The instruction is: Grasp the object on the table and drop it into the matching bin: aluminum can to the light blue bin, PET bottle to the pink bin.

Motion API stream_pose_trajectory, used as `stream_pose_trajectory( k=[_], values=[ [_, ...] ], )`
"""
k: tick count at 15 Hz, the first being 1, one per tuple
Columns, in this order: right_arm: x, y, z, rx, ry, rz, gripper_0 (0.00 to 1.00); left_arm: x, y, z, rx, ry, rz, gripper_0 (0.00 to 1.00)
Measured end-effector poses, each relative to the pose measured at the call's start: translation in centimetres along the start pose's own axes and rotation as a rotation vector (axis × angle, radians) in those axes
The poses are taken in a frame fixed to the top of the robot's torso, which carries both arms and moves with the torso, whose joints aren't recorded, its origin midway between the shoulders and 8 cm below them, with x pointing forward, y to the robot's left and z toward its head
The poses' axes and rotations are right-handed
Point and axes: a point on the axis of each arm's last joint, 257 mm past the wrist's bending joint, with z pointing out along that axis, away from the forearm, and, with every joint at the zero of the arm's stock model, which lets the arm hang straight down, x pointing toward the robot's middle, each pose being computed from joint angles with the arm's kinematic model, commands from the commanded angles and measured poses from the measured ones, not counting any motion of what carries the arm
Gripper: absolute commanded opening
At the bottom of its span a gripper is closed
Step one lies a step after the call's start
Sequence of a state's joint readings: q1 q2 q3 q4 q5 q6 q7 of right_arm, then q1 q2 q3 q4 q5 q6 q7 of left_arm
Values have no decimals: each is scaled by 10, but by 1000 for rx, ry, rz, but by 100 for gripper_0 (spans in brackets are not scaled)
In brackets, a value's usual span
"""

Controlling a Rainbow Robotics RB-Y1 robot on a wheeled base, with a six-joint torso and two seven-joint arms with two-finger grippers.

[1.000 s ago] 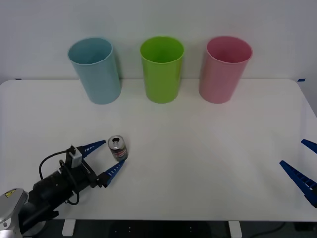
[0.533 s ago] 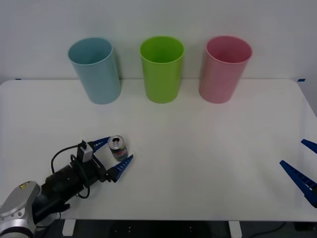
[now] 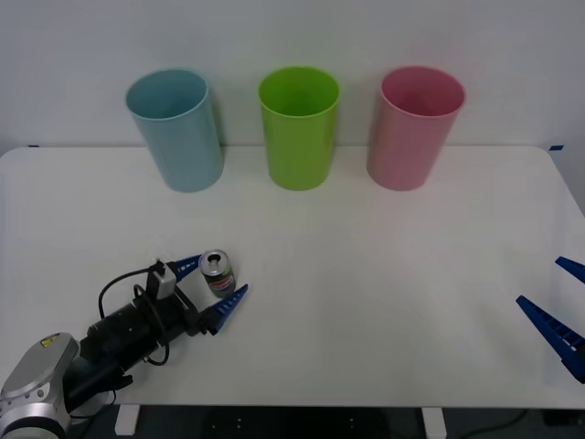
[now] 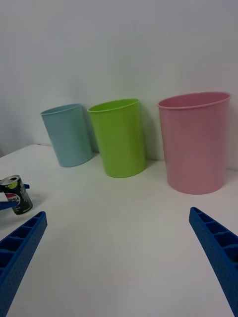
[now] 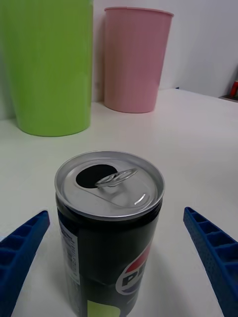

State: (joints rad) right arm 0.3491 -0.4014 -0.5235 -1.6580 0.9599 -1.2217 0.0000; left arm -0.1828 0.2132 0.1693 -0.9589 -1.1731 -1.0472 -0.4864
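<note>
The aluminum can [image 3: 218, 273] stands upright on the white table [image 3: 366, 302] at the front left, silver-topped with a dark label. My left gripper [image 3: 214, 282] is open with one blue finger on each side of the can [image 5: 110, 228], not touching it. The can [image 4: 15, 194] also shows far off in the right wrist view. The light blue bin [image 3: 175, 130] stands at the back left and the pink bin [image 3: 414, 126] at the back right. My right gripper [image 3: 562, 311] is open, parked at the table's right front edge.
A lime green bin [image 3: 299, 126] stands between the light blue and pink bins along the back edge. The pink bin [image 5: 135, 58] and green bin [image 5: 48, 64] rise beyond the can in the left wrist view. A white wall runs behind the bins.
My left gripper has slid forward and to the right, so its open fingers now flank the can. The can and the right arm have not moved.
</note>
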Motion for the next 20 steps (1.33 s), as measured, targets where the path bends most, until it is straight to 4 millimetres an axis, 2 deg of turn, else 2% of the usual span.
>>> stream_pose_trajectory(
  k=[12,20],
  values=[
    [0,0,0,0,0,0,100,0,1,-3,-18,-13,-13,0],
    [0,0,0,0,0,0,100,-30,31,-37,-115,-81,-2,0]
  ],
)
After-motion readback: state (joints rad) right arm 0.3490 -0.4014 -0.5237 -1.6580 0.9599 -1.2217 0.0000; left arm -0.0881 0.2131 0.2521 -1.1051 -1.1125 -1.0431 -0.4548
